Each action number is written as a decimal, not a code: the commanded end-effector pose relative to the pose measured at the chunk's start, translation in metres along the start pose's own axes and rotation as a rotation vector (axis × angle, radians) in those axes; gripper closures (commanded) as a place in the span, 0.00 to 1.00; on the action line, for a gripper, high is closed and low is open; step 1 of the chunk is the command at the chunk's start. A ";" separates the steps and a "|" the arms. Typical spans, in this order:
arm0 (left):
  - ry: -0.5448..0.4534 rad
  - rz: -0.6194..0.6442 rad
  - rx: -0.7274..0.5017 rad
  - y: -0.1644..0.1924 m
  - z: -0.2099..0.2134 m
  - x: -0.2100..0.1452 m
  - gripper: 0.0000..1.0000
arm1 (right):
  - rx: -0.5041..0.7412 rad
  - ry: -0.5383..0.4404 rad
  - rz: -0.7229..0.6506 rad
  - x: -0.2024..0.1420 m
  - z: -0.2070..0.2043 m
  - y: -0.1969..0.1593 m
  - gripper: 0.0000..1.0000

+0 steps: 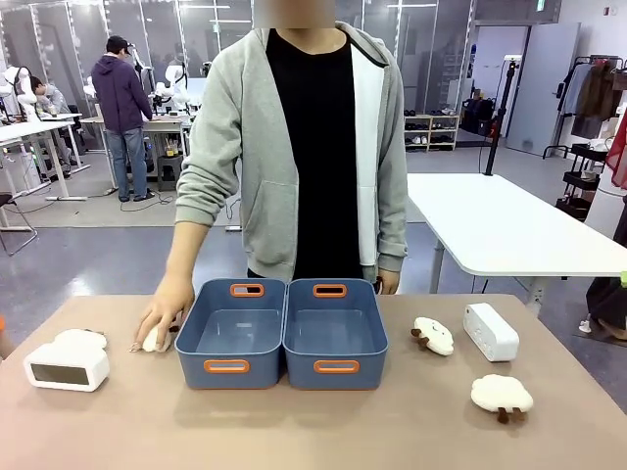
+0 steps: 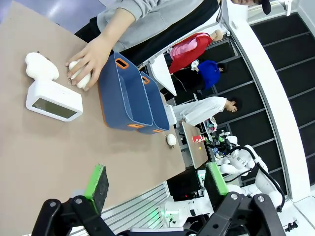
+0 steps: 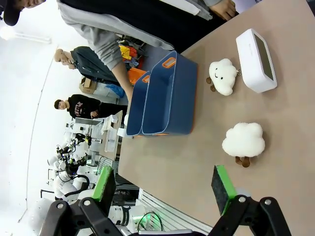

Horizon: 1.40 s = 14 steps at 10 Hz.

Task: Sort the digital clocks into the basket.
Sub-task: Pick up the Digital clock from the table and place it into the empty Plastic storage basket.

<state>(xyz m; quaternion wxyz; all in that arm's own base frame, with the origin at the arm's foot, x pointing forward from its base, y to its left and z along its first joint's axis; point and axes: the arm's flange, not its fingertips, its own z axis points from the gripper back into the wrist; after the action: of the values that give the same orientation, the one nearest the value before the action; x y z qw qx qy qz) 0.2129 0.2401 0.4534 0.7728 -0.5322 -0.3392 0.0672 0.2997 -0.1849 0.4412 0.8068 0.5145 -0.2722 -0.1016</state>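
Front: left basket [image 1: 260, 372] and right basket [image 1: 306, 372] touch side by side, mid-table. Left clock [image 1: 67, 368] sits on the table far left, a sheep toy [image 1: 80, 339] just behind it. The person's hand [image 1: 167, 311] rests on a second sheep [image 1: 153, 342] beside the left basket. Right clock [image 1: 491, 331] lies well right of the baskets.

Left wrist: left gripper [image 2: 156, 182] released, jaws wide, grasping nothing; left clock [image 2: 53, 101] on the table, outside the baskets.

Right wrist: right gripper [image 3: 163, 187] released, grasping nothing; right clock [image 3: 256, 60] on the table just beside a third sheep [image 3: 222, 76].
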 end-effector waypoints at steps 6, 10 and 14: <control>-0.009 -0.018 -0.024 0.000 0.001 0.002 0.00 | 0.005 0.000 0.018 0.001 0.001 0.001 0.00; -0.009 -0.018 -0.024 0.000 0.001 0.002 0.00 | -0.156 -0.034 0.219 0.001 0.007 0.048 0.00; -0.009 -0.018 -0.024 0.000 0.001 0.002 0.00 | -0.671 -0.003 0.323 0.052 -0.087 0.050 0.00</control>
<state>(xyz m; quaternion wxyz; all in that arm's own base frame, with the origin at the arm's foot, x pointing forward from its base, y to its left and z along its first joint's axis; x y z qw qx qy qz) 0.2132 0.2399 0.4532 0.7731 -0.5322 -0.3385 0.0672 0.3514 -0.1280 0.5069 0.9113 0.2028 -0.3578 -0.0166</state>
